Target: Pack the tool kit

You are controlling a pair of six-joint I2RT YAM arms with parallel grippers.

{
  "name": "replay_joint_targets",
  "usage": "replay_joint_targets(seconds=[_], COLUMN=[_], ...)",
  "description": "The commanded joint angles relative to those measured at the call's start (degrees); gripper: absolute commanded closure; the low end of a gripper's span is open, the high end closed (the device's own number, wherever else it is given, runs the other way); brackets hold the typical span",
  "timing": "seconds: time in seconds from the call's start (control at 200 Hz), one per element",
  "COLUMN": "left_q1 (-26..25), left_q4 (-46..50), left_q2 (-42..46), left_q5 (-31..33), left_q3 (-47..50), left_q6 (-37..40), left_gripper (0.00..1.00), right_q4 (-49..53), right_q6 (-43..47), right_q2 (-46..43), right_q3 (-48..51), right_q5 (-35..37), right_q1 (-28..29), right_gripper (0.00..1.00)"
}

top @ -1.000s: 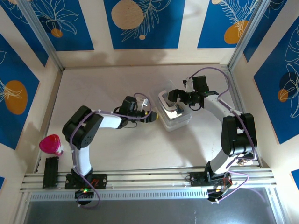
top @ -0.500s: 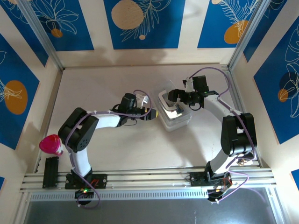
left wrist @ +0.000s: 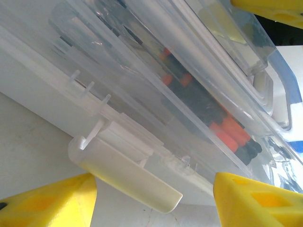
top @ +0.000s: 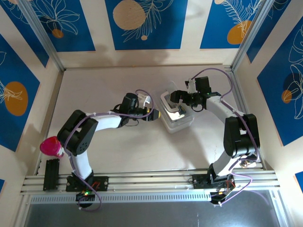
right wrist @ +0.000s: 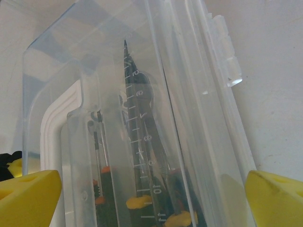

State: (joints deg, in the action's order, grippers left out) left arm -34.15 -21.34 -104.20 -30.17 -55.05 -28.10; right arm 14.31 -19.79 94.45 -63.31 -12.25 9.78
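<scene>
Needs only a short forward push: white latch (left wrist: 125, 172) of the clear case (top: 182, 124) hangs loose dead ahead between the part-spread, empty fingers of the left gripper (left wrist: 151, 203), long side lying crosswise, with the wide-spread right gripper (right wrist: 154, 198) straddling the opposite side.

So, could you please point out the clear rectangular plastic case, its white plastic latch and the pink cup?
Clear rectangular plastic case (top: 182, 124): top external view, near right part.
White plastic latch (left wrist: 128, 178): left wrist view, middle of the flap.
Pink cup (top: 51, 147): top external view, its side.
</scene>
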Motion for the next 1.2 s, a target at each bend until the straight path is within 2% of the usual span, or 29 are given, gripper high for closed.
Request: replay_joint_targets(seconds=[0.0,0.45,1.196], left_q1=[-0.12,-0.08,-0.1], left_q4=[1.34,2.17,-2.25], left_q2=[1.81,1.52,-1.03], left_q5=[-0.76,-1.45,-2.74], left_q3=[-1.94,-3.5,-3.96], left_q6=[1.29,1.55,-2.05], left_gripper=[0.34,0.34,0.34], right_q4=[0.59,2.05,2.75], right_q6=[-0.09,0.98,1.8], right_q2=[2.13,4.11,5.8], right_q3=[-0.21,-1.91,-2.52], right_q5=[-3.47,-3.66,-4.27], right_q1=[1.25,2.42,2.91], right_gripper=[0.01,0.02,0.03])
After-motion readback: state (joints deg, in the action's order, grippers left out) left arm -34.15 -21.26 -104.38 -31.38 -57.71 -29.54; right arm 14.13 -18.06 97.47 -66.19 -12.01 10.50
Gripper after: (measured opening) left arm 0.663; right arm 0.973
